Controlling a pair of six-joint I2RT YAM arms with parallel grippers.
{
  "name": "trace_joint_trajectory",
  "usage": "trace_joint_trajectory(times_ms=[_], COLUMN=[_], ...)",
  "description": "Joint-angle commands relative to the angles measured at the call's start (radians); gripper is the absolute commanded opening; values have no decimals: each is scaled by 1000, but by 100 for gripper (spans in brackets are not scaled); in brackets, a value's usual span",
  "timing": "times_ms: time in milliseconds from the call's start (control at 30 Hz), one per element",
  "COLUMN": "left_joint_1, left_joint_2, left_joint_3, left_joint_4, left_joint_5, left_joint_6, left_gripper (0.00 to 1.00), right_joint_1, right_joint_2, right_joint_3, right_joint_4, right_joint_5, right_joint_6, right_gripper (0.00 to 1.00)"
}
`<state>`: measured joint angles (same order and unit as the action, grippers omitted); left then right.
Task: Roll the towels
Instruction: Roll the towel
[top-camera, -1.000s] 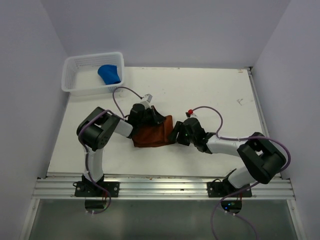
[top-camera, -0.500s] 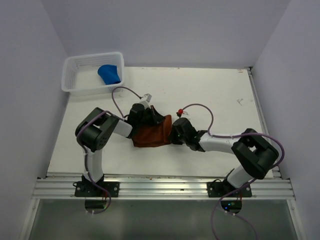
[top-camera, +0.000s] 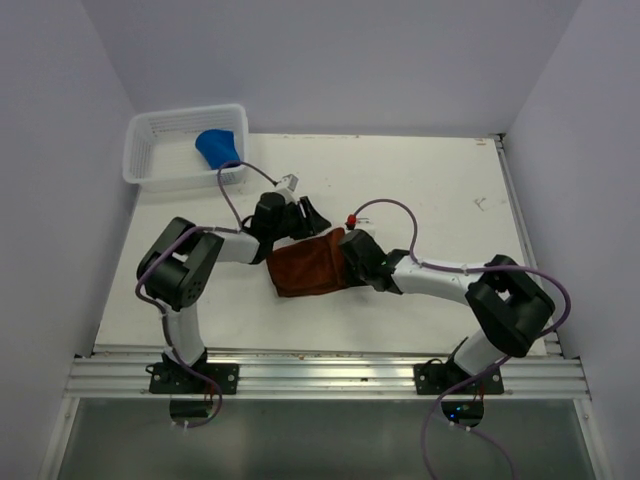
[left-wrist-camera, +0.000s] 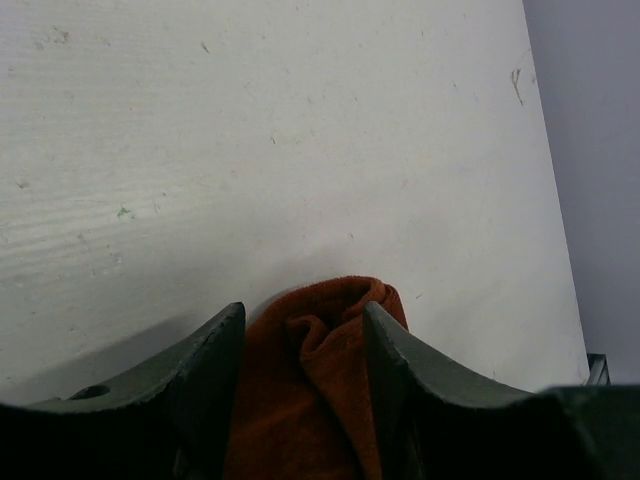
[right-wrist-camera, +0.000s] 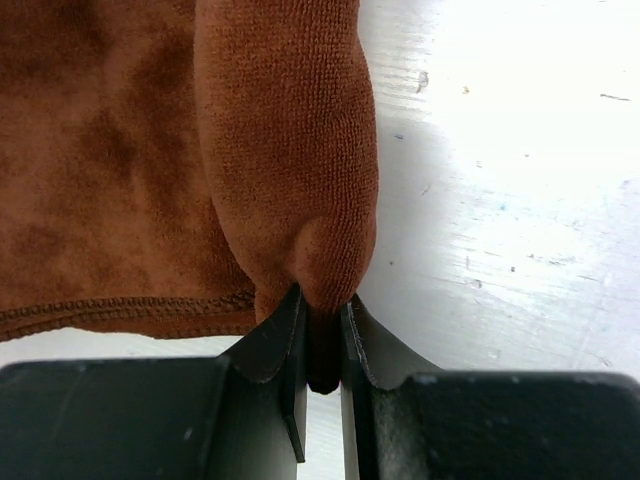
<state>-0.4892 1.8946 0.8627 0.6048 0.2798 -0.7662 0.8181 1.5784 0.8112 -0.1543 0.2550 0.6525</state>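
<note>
top external view: brown towel (top-camera: 305, 268) lies on the tabletop (top-camera: 430, 190) between the two arms, near the middle. it is a loose, partly folded slab, not yet a roll. blue towel (top-camera: 220, 148) sits bunched in the white basket (top-camera: 150, 178) at the far left corner, well apart from the work. whether it is properly rolled cannot be told from here.

right hand (top-camera: 344, 262): in the right wrist view the jaws are pressed almost together on a thick, doubled-over edge of the brown towel. the cloth bulges out just above the pinch, so the grip looks firm.

left hand (top-camera: 305, 222): in the left wrist view the jaws stand spread, one either side of a puckered corner of the brown towel. cloth sits between them but neither finger squeezes it, so nothing is held.

step in hand (judgement): rolling of the brown towel, early stage. one turned-over edge is gripped on the right side and most of the cloth lies flat.

next move calls for (judgement):
- carry the pinched fold over the flat cloth, low and even, so the turn stays tight.
- left hand either pins the far corner or clears out of the path.
- risk: the whole towel slides on the smooth tabletop instead of turning.
</note>
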Motion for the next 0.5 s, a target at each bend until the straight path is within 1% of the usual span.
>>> trace_joint_trajectory(times_ms=[0,167,200,333,467], left_joint_1=[24,37,37,37,29], left_joint_2=[-49,-92,-100,-111,-134], left_joint_3=[84,93,98,88,50], left_joint_4=[-164,-244,-256,-254,-205], left_joint_5=[13,65,99,173,194], left_joint_6=[-10,-77,-85,-130,-183], left_gripper=[54,54,55,58,61], right_joint_1=[3,26,33,52,69], right_joint_2=[9,29,31,41,69], right_joint_3=[34,75,80,118,158], right_joint_4=[-106,-137,-148,-186,-232], right_joint_5=[72,113,121,171,227], right_joint_6=[-47,-76,-79,-82,-76], right_gripper=[0,0,0,0,0])
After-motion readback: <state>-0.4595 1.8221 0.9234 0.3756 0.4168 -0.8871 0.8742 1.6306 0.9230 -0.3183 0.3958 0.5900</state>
